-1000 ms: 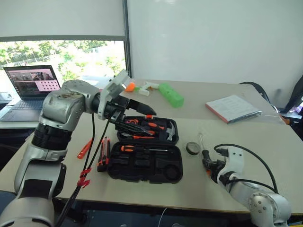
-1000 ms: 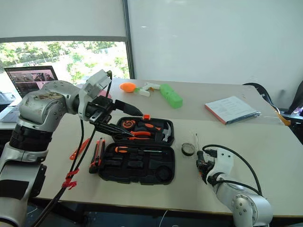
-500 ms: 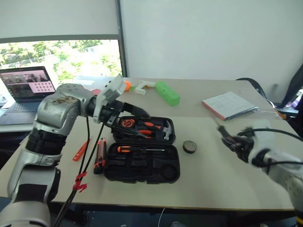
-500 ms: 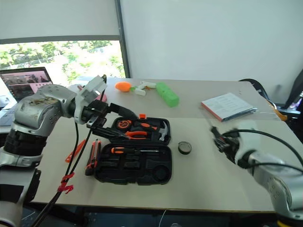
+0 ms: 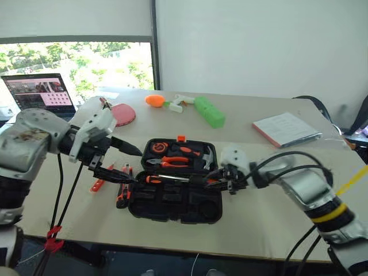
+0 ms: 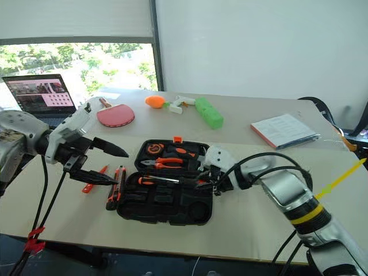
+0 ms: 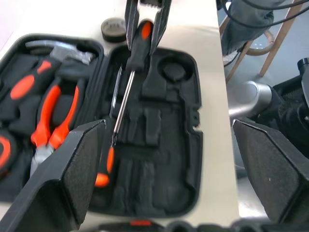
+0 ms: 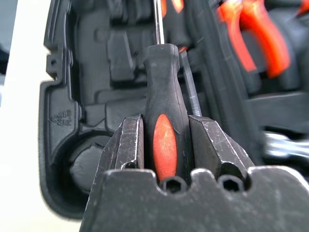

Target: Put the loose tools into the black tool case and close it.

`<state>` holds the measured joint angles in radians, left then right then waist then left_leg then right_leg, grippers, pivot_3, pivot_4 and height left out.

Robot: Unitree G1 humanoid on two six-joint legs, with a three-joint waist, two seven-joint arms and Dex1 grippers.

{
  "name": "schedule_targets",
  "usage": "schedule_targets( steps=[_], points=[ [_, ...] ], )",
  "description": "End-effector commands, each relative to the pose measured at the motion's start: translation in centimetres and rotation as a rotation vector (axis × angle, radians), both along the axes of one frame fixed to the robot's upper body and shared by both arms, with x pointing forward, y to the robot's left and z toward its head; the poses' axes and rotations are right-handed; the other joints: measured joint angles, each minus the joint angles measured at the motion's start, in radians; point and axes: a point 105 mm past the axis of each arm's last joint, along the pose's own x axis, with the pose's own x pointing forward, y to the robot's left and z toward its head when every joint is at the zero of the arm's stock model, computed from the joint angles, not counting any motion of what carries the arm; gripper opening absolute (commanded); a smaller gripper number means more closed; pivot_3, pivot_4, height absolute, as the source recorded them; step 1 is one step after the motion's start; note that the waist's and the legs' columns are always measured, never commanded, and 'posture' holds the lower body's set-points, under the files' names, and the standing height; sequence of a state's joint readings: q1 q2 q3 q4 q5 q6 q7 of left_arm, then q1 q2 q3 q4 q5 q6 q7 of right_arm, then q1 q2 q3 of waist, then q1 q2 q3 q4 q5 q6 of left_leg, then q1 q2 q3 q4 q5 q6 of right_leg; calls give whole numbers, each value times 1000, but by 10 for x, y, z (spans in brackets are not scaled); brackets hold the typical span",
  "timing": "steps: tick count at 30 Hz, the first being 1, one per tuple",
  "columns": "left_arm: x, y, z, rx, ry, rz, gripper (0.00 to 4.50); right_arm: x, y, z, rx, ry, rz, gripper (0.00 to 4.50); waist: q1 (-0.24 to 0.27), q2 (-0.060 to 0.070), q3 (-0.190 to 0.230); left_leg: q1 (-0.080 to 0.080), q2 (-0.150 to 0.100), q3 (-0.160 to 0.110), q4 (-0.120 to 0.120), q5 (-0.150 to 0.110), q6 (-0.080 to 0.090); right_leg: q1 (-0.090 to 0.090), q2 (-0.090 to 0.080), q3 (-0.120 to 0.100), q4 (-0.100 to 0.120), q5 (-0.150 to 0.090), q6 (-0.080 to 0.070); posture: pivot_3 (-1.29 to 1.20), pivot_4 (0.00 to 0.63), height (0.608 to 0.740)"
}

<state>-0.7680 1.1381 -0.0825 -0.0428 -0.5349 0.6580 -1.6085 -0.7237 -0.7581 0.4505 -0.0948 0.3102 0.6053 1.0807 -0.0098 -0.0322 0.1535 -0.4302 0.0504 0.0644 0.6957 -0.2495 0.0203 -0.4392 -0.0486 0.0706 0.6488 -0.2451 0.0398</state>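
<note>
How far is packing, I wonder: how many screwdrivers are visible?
3. One black-handled screwdriver is in the right gripper over the black tool case; a second screwdriver lies in the case's front half; a slim orange screwdriver on the table left of it. Others may be hidden.

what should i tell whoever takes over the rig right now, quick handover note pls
Right gripper: shut on a black-and-orange screwdriver, holding it by the handle over the front half of the open black tool case.
Left gripper: open, holding nothing, hovering over the table left of the case.
Done: a second black-and-orange screwdriver already lies in the case.
Left: seat the held screwdriver; the slim orange screwdriver and the utility knife lie on the table left of the case; the tape roll sits on the table beside the case. Then close the lid.
</note>
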Motion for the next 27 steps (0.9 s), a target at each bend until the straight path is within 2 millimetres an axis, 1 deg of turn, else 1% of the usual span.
schedule_targets(
  steps=[1,2,6,11,14,16,17,20,23,25,27],
  points=[
    [-7,6,14,-6,-56,28,4500,1,-3,2,-57,-34,54,1077,3,0,0,0,0,0,0,0,0,0,0,-1,0,0,0,0,150,740],
    [-8,7,13,-8,-56,34,4500,0,-3,1,-63,-28,59,1077,4,0,0,0,0,0,0,0,0,0,0,-1,0,0,0,0,150,740],
    [-13,9,11,-16,-46,52,4500,9,-4,-11,-73,-15,-13,1077,-1,0,0,1,0,0,0,0,0,1,0,-1,1,0,0,0,150,740],
    [-14,7,7,-18,-46,54,4500,11,2,-12,-20,25,-59,1077,-3,0,0,2,1,0,0,1,-2,1,1,-1,3,1,-1,0,150,740],
    [-11,4,9,-25,-54,53,4500,12,3,-14,-12,29,-76,1077,-3,0,0,3,0,0,0,1,-2,1,1,0,5,0,-1,0,150,740],
    [-10,3,10,-28,-57,52,4500,9,2,-15,-24,32,-66,2090,-3,0,0,4,0,0,0,2,-3,1,1,0,6,0,-2,0,150,740],
    [-10,2,10,-29,-57,52,4500,8,2,-15,-27,35,-62,2231,-3,0,0,4,0,0,0,2,-3,1,1,0,7,0,-2,0,150,740],
    [-9,2,11,-32,-60,51,4500,6,4,-6,-5,20,-52,3286,-3,0,0,5,0,0,0,2,-3,1,2,0,8,0,-3,0,150,740],
    [-7,2,11,-34,-63,50,4500,5,9,10,24,-3,-38,4381,-4,0,0,5,1,0,0,2,-3,1,2,0,8,0,-3,0,150,740],
    [-6,2,12,-37,-66,50,4500,5,14,17,50,-18,-33,4460,-4,0,0,5,1,0,0,2,-3,1,2,0,8,0,-3,0,150,740],
    [-5,1,11,-39,-67,50,4500,6,18,19,64,-28,-37,4460,-4,0,0,5,1,0,0,2,-3,1,2,0,8,0,-3,0,150,740]
  ],
)
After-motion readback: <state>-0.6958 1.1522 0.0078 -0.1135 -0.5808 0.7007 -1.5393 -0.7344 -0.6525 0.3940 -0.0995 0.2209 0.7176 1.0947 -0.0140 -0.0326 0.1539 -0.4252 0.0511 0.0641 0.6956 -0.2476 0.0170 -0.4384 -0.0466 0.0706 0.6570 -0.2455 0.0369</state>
